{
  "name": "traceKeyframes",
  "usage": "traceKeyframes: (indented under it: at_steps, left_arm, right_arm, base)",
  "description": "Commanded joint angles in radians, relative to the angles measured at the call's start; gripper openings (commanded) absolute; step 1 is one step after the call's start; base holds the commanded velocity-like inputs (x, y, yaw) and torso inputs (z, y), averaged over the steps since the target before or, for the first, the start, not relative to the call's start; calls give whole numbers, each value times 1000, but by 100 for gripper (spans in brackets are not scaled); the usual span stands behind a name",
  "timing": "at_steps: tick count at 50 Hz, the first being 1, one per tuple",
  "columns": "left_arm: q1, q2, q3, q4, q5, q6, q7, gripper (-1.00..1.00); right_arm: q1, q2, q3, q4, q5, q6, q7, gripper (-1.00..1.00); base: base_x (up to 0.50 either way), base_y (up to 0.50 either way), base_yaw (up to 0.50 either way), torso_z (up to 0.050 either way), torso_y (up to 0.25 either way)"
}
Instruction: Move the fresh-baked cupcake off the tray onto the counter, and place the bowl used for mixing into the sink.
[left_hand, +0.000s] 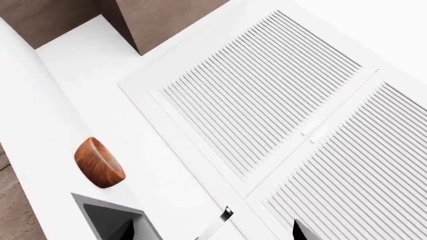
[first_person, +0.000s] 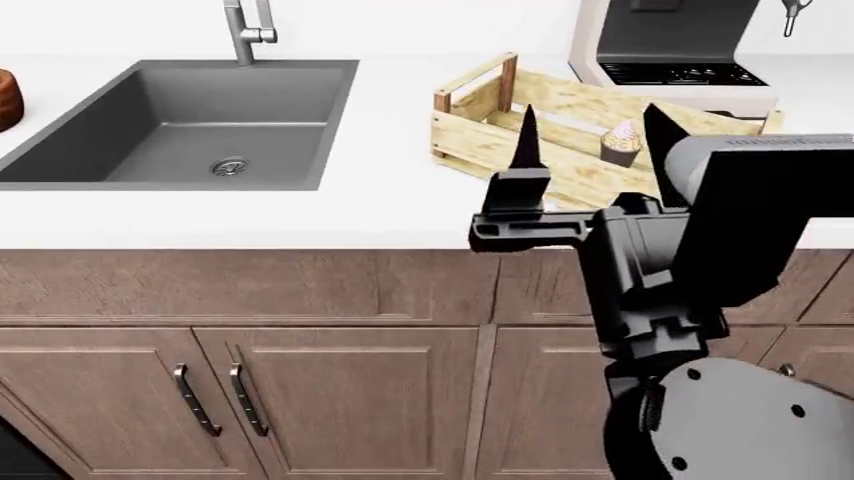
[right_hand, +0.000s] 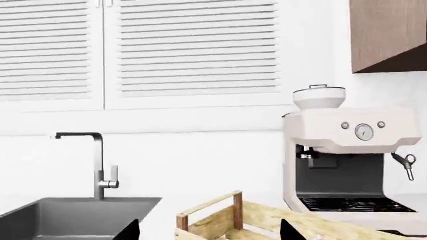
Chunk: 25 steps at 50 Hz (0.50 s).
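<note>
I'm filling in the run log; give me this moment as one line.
right gripper: open, near tray | cupcake: in tray | bowl: on counter beside sink | left gripper: open

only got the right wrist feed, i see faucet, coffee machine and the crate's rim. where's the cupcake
Observer: The cupcake sits inside the tray, near its middle, between the right gripper's fingertips as seen from the head camera.
Operator: is the gripper open
Observer: Yes, the jaws stand wide apart, holding nothing.
Operator: and the bowl, can't see it at all
Observer: The bowl stands on the counter just left of the sink, cut off at the head view's left edge.
Operator: anything in the sink
Observer: Nothing visible in the basin apart from its round drain.
</note>
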Motion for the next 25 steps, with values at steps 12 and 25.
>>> traceKeyframes:
  at_steps: [12, 25]
  left_arm:
    - [7, -4, -10, 1, -16, 12, -5, 100]
    - [14, -2, -11, -2, -17, 18, 1, 100]
  right_arm:
    - [1349, 191, -896, 343, 862, -236, 407, 100]
    - [1437, 206, -896, 389, 929, -145, 439, 100]
  base:
    - [167, 0, 0, 0, 0]
    - [500, 0, 0, 0, 0]
